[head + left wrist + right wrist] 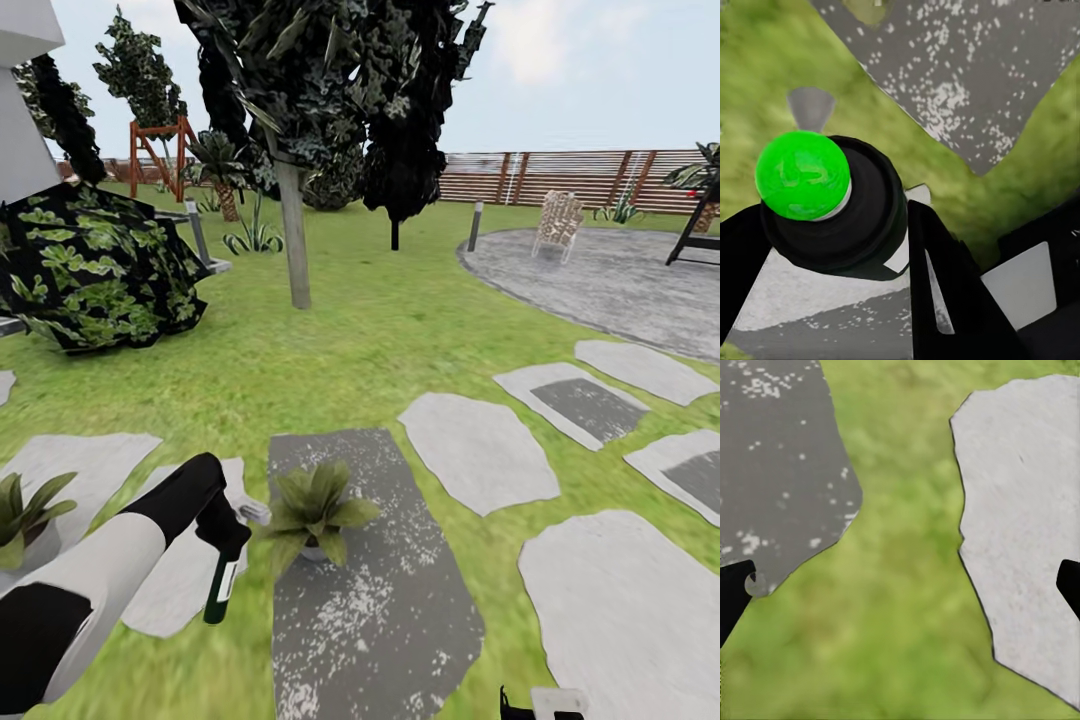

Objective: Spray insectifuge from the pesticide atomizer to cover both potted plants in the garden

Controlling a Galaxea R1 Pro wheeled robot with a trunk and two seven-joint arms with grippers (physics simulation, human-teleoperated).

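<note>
My left gripper (226, 532) is shut on the pesticide atomizer (220, 590), a slim dark-green bottle hanging downward. Its whitish trigger head (251, 512) faces a potted plant (314, 508) that stands on a dark speckled stepping stone (375, 610) just to the right. Another potted plant (24, 512) sits at the left edge on a pale stone. In the left wrist view the atomizer (804, 175) shows end-on as a bright green cap in a black collar between the black fingers (945, 289). My right gripper (900, 592) is open over grass, low at the picture's bottom edge (540, 706).
Garden lawn with several pale and dark stepping stones (478, 450). A tree trunk (294, 235) stands ahead, a big dark leafy bush (95, 265) at the left. A grey paved circle (620, 280) and brown slatted fence (570, 178) lie at the back right.
</note>
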